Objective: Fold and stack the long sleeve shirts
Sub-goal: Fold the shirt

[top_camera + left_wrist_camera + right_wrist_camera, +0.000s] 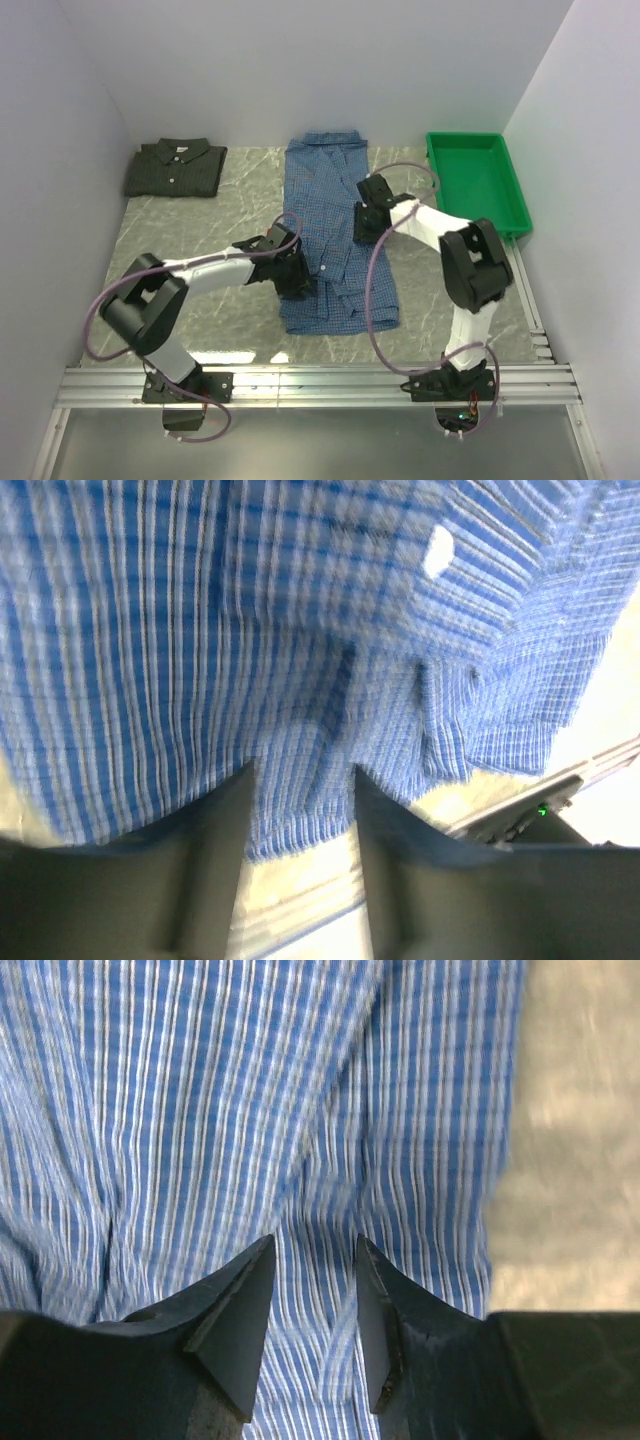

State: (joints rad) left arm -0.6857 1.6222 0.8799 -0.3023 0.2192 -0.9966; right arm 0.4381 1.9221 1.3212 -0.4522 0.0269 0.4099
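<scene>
Green-grey shirt [175,167] lies folded; blue shirt [335,230] is half folded under part-open, empty left end effector [300,780] and right end effector [315,1250]; stacking remains

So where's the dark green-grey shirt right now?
In the top view the dark green-grey shirt lies folded at the far left corner of the table, well left of the blue shirt and not touching it.

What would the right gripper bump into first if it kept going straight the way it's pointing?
The blue shirt. The right gripper points straight at its checked cloth, which fills the view beyond the open jaws. It looks very near, though depth is hard to judge.
</scene>
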